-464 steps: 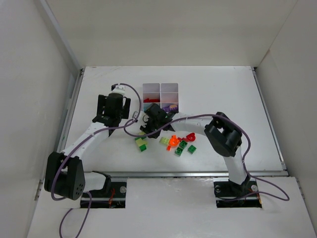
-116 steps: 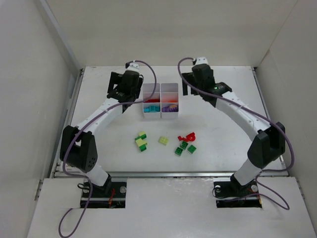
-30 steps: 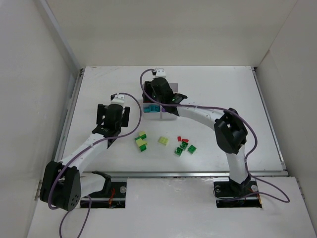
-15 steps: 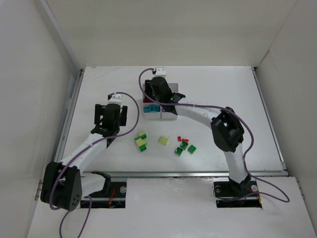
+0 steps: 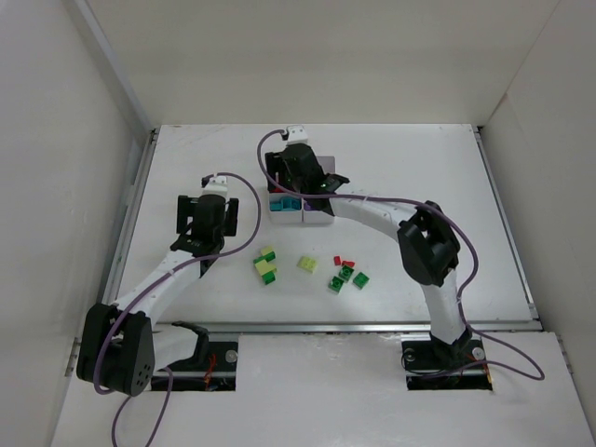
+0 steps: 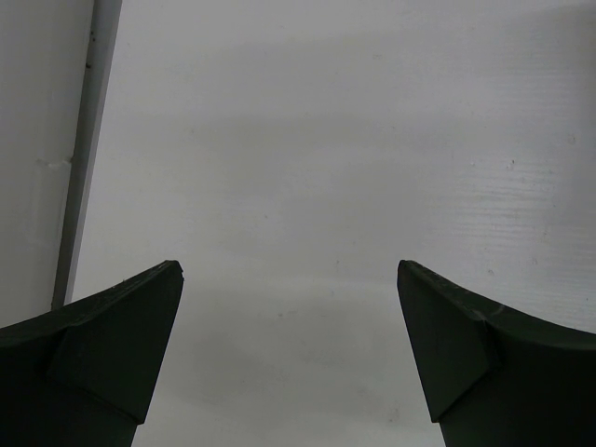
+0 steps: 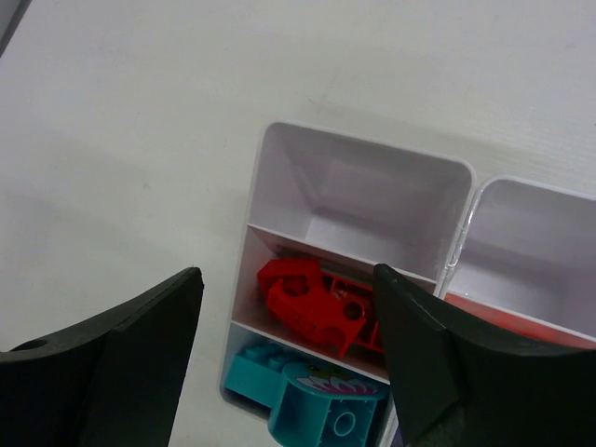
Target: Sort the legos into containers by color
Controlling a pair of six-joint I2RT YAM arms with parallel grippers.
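The containers (image 7: 365, 191) are a white divided box, also seen under the right arm in the top view (image 5: 319, 216). My right gripper (image 7: 287, 275) hovers open right above its left column (image 5: 291, 177). A red lego (image 7: 317, 300) lies loose in the middle-left compartment, touching neither finger. Teal legos (image 7: 321, 405) fill the near-left compartment, and the far-left one is bare. Loose legos remain on the table: a green and yellow-green pair (image 5: 266, 266), a pale yellow one (image 5: 307, 264), small red ones (image 5: 343, 262) and green ones (image 5: 346, 277). My left gripper (image 5: 209, 223) hangs open over bare table (image 6: 287, 270).
The right column of the box shows a strip of orange-red (image 7: 521, 321). A raised rail (image 6: 79, 186) runs along the table's left edge, close to my left gripper. White walls enclose the table on three sides.
The right gripper's jaws have spread wider over the box's left column, and the red lego now lies free in its compartment. The left arm has drifted slightly left.
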